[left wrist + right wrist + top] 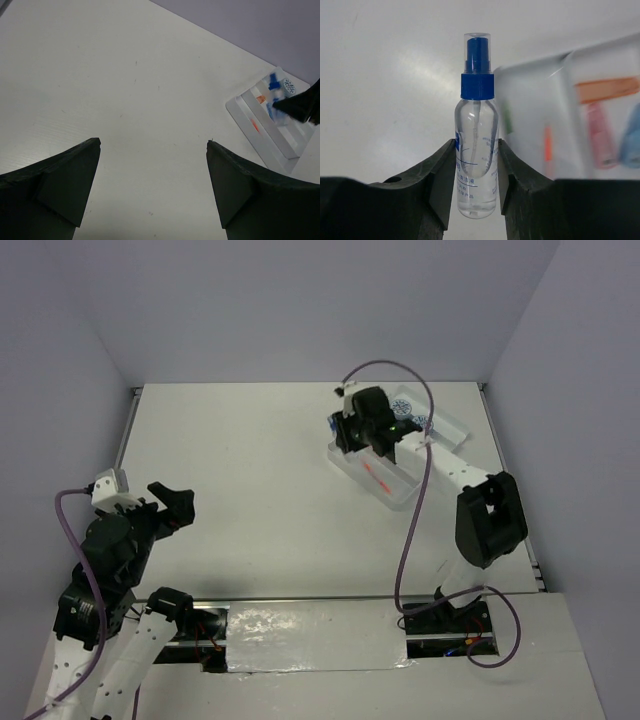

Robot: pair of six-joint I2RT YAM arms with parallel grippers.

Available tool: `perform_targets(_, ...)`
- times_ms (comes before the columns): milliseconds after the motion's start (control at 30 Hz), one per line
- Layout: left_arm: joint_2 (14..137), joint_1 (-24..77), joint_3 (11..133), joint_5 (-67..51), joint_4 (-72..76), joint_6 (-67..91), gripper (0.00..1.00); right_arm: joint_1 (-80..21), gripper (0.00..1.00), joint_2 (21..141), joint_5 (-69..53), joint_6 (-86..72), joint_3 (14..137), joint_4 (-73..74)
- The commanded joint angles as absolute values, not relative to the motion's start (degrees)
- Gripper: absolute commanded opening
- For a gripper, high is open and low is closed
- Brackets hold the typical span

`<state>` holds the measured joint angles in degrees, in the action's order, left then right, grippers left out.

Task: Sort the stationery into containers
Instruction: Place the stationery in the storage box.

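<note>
Right gripper [476, 146]: fingers clamped on the lower body of the blue-capped clear bottle [476, 115], with the cap pointing away from the wrist. The white tray [532, 100] lies beneath, just right of the fingers, and holds an orange capsule [607, 89] and a pink capsule [600, 137]. Left gripper [152, 145]: jaws wide, holding nothing, above the table [125, 75].

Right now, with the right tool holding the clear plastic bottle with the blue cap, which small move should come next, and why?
Probably shift the right tool sideways toward the white divided plastic tray before opening. In the wrist view the clear blue-capped bottle is clamped in it but appears to hang over bare table, beside the tray's edge, not over a compartment.
</note>
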<state>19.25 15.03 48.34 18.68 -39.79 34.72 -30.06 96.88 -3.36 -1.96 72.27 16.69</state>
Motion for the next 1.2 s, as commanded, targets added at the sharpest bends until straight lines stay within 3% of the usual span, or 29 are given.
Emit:
perform_targets(0,18.02,14.59,48.16,17.49,-37.27,34.1,0.99,-22.97,0.0,99.02,-2.56,9.57,82.16,16.43)
perform_targets(233,16.61,14.76,47.81,15.12,-36.3,33.05,0.99,-11.18,0.0,112.06,4.56,20.12,100.98,18.3)
perform_targets(333,16.7,14.77,47.64,14.16,-35.77,32.78,0.99,-6.6,0.0,112.59,-1.47,23.98,99.85,13.46)
perform_targets(600,18.02,14.77,47.37,12.22,-35.07,32.08,0.99,1.56,0.0,118.21,-1.93,23.2,103.1,12.57)
perform_targets(1033,18.72,14.85,47.37,10.72,-34.63,31.55,0.99,7.21,0.0,121.99,-7.39,26.9,99.94,11.08)
perform_targets(1167,18.63,14.85,47.37,10.72,-34.63,31.55,0.99,7.29,0.05,121.9,-8.17,27.51,97.21,8.52)
